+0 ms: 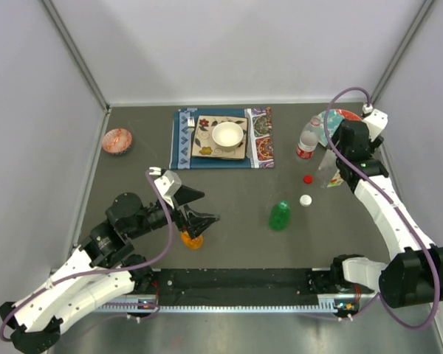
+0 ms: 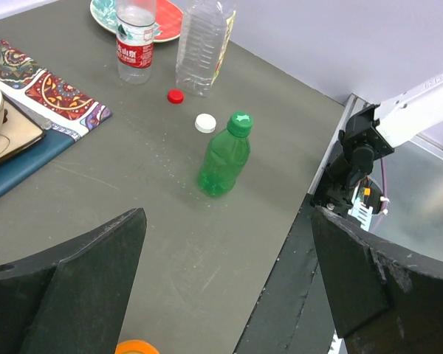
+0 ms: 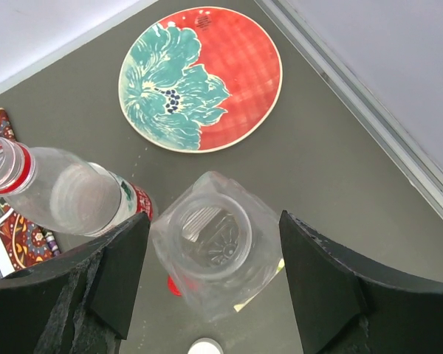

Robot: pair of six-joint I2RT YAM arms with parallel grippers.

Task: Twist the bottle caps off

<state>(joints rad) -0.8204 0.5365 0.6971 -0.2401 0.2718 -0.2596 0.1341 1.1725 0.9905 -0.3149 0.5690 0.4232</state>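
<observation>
1. Caps. The red cap (image 1: 308, 178) and white cap (image 1: 306, 199) lie loose on the table (image 1: 236, 192), near each other and just beside the big bottle (image 1: 328, 170). I judge they were set down close to their own bottles. The green cap (image 2: 240, 123) sits on the green bottle (image 1: 280, 215). The orange cap (image 2: 136, 346) looks still seated on the orange bottle (image 1: 192, 240). Two are off and two are left to do.
2. Bottles. The small bottle (image 1: 307, 139) and the big bottle stand upright with open mouths, side by side at the right rear. The green bottle stands upright mid-table, well apart from both grippers.
3. Left gripper (image 1: 210, 206). It is spread wide with nothing between the fingers. The orange bottle stands just beside and below it. In the wrist view the orange cap shows at the bottom edge, nearer the finger (image 2: 81, 273) on that view's left than the middle. It is likely lining up on this cap and would need to centre over it before closing.
4. Right gripper (image 3: 213, 221). It is spread and hovers above the big bottle, with one finger on either side of the open mouth. I cannot tell whether the fingers touch the bottle's shoulders. There is no cap here for it to work on, and the green bottle is the nearest capped one.
5. Surroundings. The plate (image 3: 199, 77) lies flat behind the big bottle. The bowl (image 1: 240, 135) sits on the mat (image 1: 181, 147) at rear centre, out of play.
</observation>
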